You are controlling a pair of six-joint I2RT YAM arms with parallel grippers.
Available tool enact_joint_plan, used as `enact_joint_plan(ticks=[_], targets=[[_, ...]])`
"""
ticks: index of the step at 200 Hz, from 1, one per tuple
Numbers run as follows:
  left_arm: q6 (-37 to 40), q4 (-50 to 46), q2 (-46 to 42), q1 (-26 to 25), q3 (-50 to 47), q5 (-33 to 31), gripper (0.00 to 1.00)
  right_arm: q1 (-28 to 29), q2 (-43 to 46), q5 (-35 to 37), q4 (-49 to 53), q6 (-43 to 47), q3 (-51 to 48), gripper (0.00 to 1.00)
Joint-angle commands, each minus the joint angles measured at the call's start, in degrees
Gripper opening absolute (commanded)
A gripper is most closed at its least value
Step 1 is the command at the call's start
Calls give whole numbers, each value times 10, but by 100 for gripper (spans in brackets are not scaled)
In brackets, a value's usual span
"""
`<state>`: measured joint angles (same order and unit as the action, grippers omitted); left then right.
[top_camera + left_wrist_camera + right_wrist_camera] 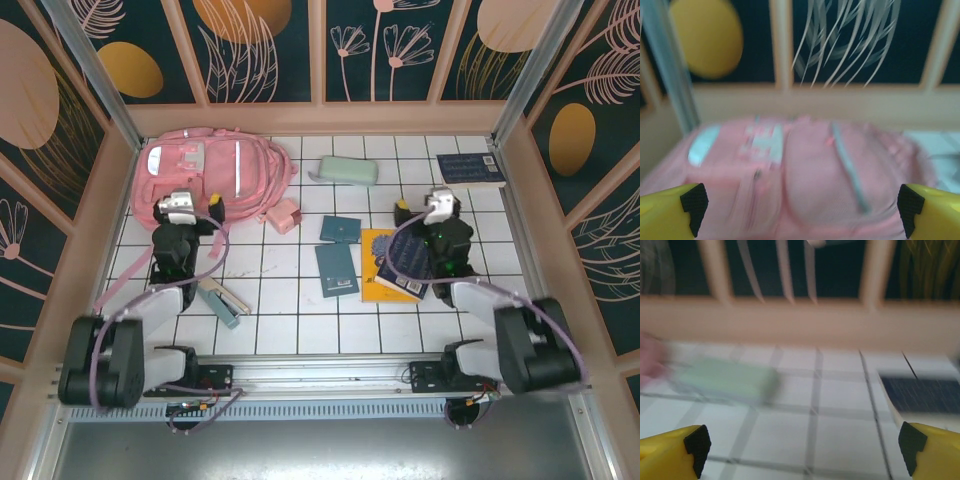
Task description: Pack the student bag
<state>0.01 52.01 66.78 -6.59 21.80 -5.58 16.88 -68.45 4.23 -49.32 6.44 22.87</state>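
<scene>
At the near side of the white tiled table (290,335), a long teal and tan item (222,300) lies just beside the left arm. Farther in, two teal booklets lie one behind the other, the nearer booklet (337,270) the larger and the farther booklet (340,229) the smaller. Just to their right is a yellow book (375,250) with a dark book (405,268) lying on it, partly under the right arm.

The left gripper (801,220) is spread wide with nothing between its yellow, black-padded fingers, and it faces the bag. The right gripper (805,450) is likewise spread wide and empty above the tiles. Its blurred view looks toward a mint-green pencil case (349,171) and a navy book (470,168), which lie well apart near the back wall.

A small pink object (284,216) sits just beside the bag's near right edge. The student bag (210,170) lies flat in the far left corner of the table, front pockets and pale strips facing up. One pink strap (125,280) trails toward the near side past the left arm.
</scene>
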Motion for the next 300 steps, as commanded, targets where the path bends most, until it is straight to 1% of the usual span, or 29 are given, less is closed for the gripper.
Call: enact_joint_plan(ticks=[1,14,26,34,38,46,57,67,73,80,83,100,110,122,130,135,143,154,165,187,198,211,220,231,244,252,260,285,300], targets=[[29,-84,-87,-55,55,-6,98,94,72,43,102,38,72,99],[2,-155,-123,-85,104,16,98,162,92,72,140,44,119,99],[-30,-246,-131,-110,165,16,99,231,102,120,148,61,152,99],[-48,-324,-120,-130,220,-21,98,265,101,155,150,60,178,99],[-61,-353,-111,-138,250,-55,99,276,98,168,160,54,194,99],[-105,-434,-92,-142,311,-93,99,286,92,176,206,29,234,99],[-171,-542,-54,-142,390,-134,99,279,76,171,309,-45,304,99],[-183,-601,-20,-142,440,-140,99,255,55,124,422,-98,370,99],[-214,-623,-3,-142,460,-159,99,236,42,91,451,-117,393,99],[-270,-632,14,-142,468,-199,99,213,31,53,467,-142,403,99],[-283,-633,20,-142,470,-202,99,201,29,36,468,-160,402,99],[-274,-647,85,-135,521,-122,99,107,15,-68,459,-277,384,99],[-285,-684,141,-135,572,-105,99,67,3,-128,465,-326,377,99],[-290,-720,213,-135,629,-80,99,44,-21,-145,507,-337,390,99],[-284,-737,257,-135,666,-64,99,51,-27,-134,512,-323,383,99],[-279,-749,289,-135,688,-59,99,60,-27,-110,507,-320,373,99],[-262,-768,343,-135,727,-53,97,68,-29,-86,508,-335,364,99],[-231,-805,417,-135,790,-60,94,65,-37,-115,523,-330,365,99],[-209,-846,487,-135,859,-58,88,70,-33,-135,519,-312,350,97],[-194,-879,587,-135,956,-21,81,69,-37,-161,524,-306,329,93],[-191,-888,630,-135,997,-11,82,72,-47,-158,542,-305,329,92],[-183,-899,680,-135,1038,4,77,79,-46,-132,553,-311,318,91],[-186,-911,709,-136,1062,-7,77,83,-39,-129,554,-312,307,91],[-192,-925,739,-136,1091,-29,76,86,-29,-133,552,-316,295,91],[-196,-933,760,-135,1114,-37,73,92,-22,-133,554,-318,287,90],[-198,-933,766,-135,1119,-43,68,98,-20,-124,556,-318,284,90],[-202,-933,767,-136,1118,-58,64,103,-21,-116,558,-318,281,89],[-199,-927,759,-135,1093,-106,59,119,-25,-112,554,-317,279,87],[-190,-927,759,-135,1087,-112,50,135,-25,-108,546,-311,278,86]])
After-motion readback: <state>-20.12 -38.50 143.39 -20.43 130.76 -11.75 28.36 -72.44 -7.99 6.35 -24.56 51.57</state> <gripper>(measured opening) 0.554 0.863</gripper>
